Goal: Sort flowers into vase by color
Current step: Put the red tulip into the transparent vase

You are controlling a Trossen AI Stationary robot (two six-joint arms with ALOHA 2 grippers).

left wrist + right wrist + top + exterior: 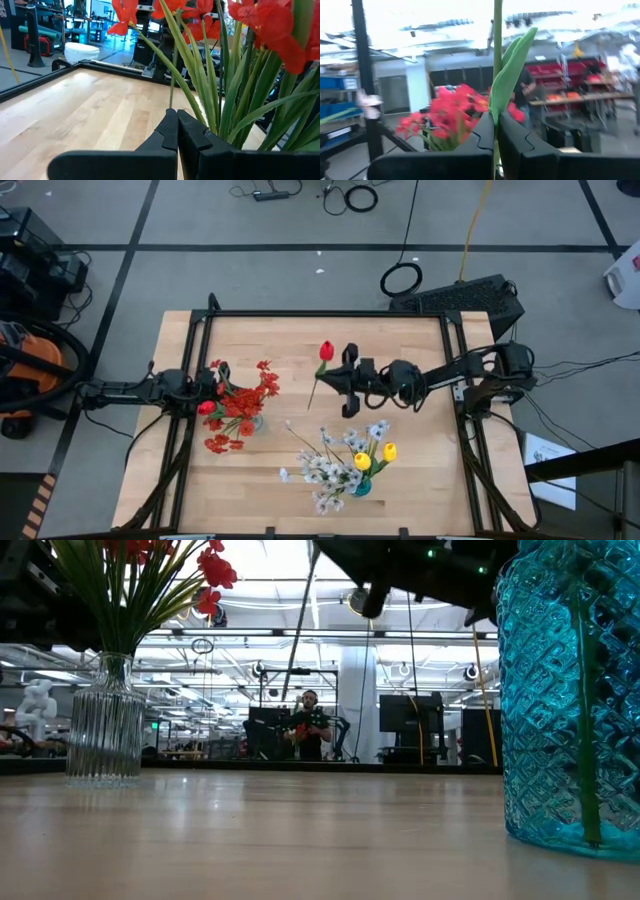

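Near the centre of the high view, the right pincer (346, 381) reaches in from the frame's right edge and is clamped on the green stalk of a red tulip (326, 352); the bloom points toward the top of the frame and the stalk slants down to the lower left, above the wooden worktop (290, 340). The right wrist view shows the stalk (497, 60) and its leaf rising upright between the closed fingers (482, 132). At left centre, the left pincer (212, 387) has its fingers pressed together and holding nothing; it sits just beside the red flowers (240, 405), which stand in a clear ribbed vase (105, 720). In the left wrist view the closed fingertips (170, 125) lie close against the green stalks of that bunch. Toward the lower middle of the high view, white blossom sprays (325, 465) and yellow tulips (375, 457) stand in a blue vase (361, 486). A person (308, 725) stands far back in the low view.
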